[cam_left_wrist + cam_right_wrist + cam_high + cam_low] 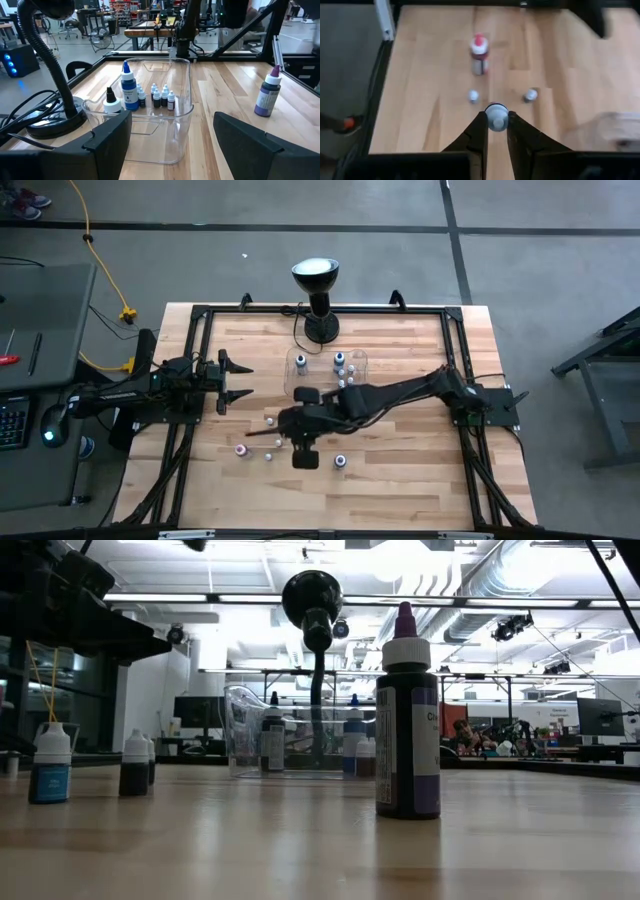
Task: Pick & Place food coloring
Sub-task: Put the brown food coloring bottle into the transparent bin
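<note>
Overhead, the right gripper reaches across the table to the near-left cluster of bottles. Its wrist view shows the jaws closed tight on 1 small bottle, seen cap-on, so its long axis runs straight toward the camera. Beyond it stand 2 white-capped bottles and a red-capped one, all upright. The left gripper waits at the left edge, jaws wide apart. Its wrist view shows inside the clear tray: a tall blue bottle and several tiny ones, upright. The low view shows a big purple bottle whose label writing is too cropped to read, with the lamp behind.
</note>
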Controlling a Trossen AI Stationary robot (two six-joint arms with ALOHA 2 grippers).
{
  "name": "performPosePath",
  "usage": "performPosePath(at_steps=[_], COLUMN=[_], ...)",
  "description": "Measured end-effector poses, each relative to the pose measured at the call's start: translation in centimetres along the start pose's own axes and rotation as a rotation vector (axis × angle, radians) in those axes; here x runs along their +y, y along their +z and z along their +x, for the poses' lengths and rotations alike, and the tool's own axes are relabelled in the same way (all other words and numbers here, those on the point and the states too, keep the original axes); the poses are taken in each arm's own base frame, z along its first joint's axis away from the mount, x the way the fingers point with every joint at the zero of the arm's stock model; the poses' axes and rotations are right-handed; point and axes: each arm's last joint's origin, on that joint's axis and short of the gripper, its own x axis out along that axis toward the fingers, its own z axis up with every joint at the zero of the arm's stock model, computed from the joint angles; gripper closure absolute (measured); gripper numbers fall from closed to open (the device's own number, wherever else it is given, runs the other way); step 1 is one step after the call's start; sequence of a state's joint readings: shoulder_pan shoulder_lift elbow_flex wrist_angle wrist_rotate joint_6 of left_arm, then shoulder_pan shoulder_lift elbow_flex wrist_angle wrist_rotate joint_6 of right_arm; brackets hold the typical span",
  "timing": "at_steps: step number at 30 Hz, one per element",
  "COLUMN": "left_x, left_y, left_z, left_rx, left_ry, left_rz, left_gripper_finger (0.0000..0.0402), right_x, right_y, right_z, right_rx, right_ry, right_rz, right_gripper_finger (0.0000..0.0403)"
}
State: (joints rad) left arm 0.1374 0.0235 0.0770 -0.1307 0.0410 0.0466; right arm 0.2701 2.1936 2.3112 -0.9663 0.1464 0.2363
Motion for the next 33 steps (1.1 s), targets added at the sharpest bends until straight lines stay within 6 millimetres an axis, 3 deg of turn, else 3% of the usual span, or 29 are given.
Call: performPosePath(at_steps=[14, 23, 33], left_x=[0.0, 0.0, 0.0], left_y=[0.0, 0.0, 0.0], left_z=[0.0, 0.0, 0.0], left_rx=[0.0, 0.0, 0.0], left_ry=[0.0, 0.0, 0.0], left_rz=[0.0, 0.0, 0.0], left_gripper_finger=[0.0124, 0.0124, 0.0124], right_x=[-5.4, -8.4, -10.2], right_y=[0.7, -0.1, -0.4], right_z=[-2.5, -2.6, -2.6], right_rx=[-0.003, 0.081, 0.102], right_ry=[-0.217, -0.364, -0.407], right_rz=[0.15, 0.306, 0.426], right_gripper_finger=[0.0361, 0.0361, 0.0361])
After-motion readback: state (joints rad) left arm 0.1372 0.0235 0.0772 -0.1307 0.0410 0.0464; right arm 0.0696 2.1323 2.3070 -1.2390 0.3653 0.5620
